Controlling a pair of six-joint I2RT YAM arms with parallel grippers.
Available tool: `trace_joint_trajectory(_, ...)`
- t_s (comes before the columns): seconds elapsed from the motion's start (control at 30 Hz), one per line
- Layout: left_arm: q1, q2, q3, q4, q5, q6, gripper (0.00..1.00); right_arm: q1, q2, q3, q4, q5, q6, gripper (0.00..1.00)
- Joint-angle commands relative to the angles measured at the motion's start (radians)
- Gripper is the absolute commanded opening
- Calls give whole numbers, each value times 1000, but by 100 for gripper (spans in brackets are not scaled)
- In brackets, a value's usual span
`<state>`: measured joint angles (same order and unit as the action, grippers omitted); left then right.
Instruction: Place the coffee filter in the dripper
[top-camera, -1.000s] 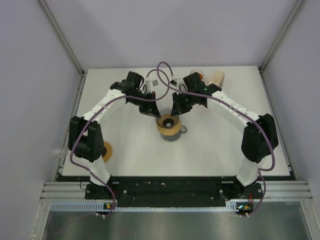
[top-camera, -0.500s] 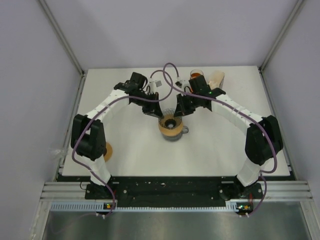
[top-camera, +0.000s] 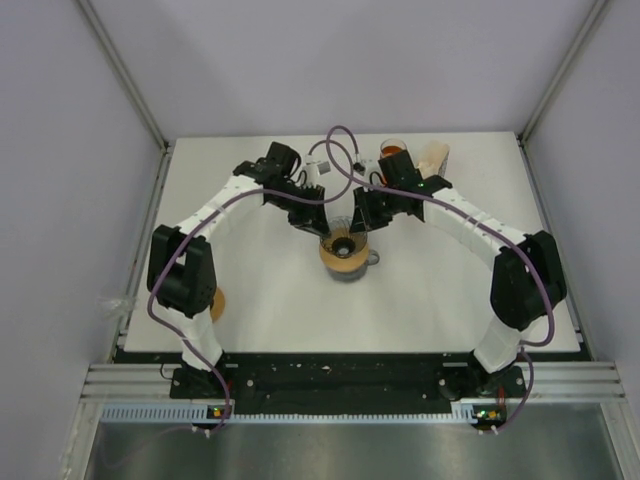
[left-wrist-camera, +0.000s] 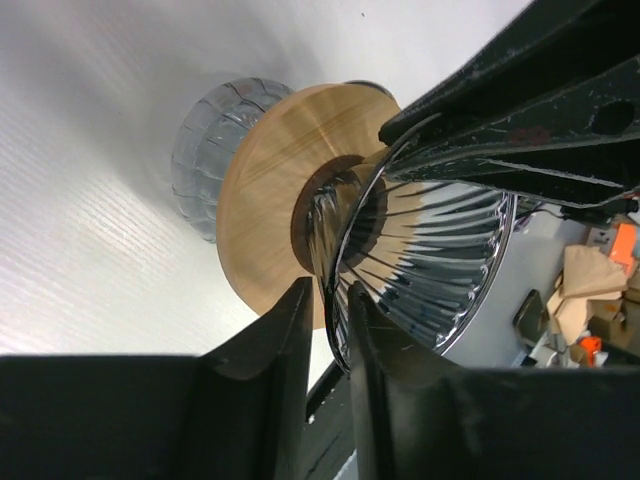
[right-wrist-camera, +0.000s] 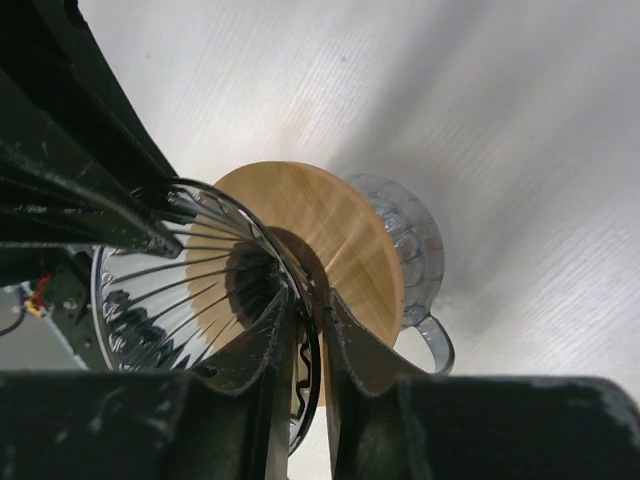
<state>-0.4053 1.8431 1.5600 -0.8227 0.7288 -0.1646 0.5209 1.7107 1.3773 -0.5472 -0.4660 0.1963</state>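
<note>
On the white table (top-camera: 450, 290), at its middle: the dripper (top-camera: 341, 254), a clear ribbed cone with a tan ring, seated on a glass mug (right-wrist-camera: 405, 250). Straddled at the rim by the slightly open left gripper (top-camera: 308, 222) and opposite by the slightly open right gripper (top-camera: 357, 220). Crowded by both wrists above. Behind the right arm, near the far edge: an orange-banded glass vessel beside cream paper (top-camera: 435, 155). Half hidden by the left elbow: a tan disc (top-camera: 214, 302).

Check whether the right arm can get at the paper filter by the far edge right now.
Probably not yet. The right gripper is slightly open around the rim of the glass dripper, so it must move clear first. The paper filter lies close beyond its wrist, so reach looks fine afterwards.
</note>
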Motion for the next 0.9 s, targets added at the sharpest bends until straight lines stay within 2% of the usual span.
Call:
trace_joint_trajectory(0.0, -41, -21, 35, -29, -20, 82, 30, 7, 26, 80, -36, 75, -57, 20)
trace_joint_trajectory(0.33, -40, -61, 93, -24, -38, 96, 52, 8, 29, 238, -117, 59, -77, 51)
trace_joint_trajectory(0.37, -40, -62, 104, -30, -46, 100, 58, 7, 27, 261, -131, 78, -83, 54)
trace_joint_trajectory(0.47, -32, -76, 130, -38, -83, 111, 64, -13, 0, 305, -178, 171, -87, 59)
trace_joint_trajectory(0.7, 49, -137, 166, -20, -164, 108, 68, -218, -102, 296, -148, 378, -8, 76)
trace_joint_trajectory(0.87, 72, -185, 161, 7, -198, 117, 71, -352, -8, 367, -117, 545, 54, 79)
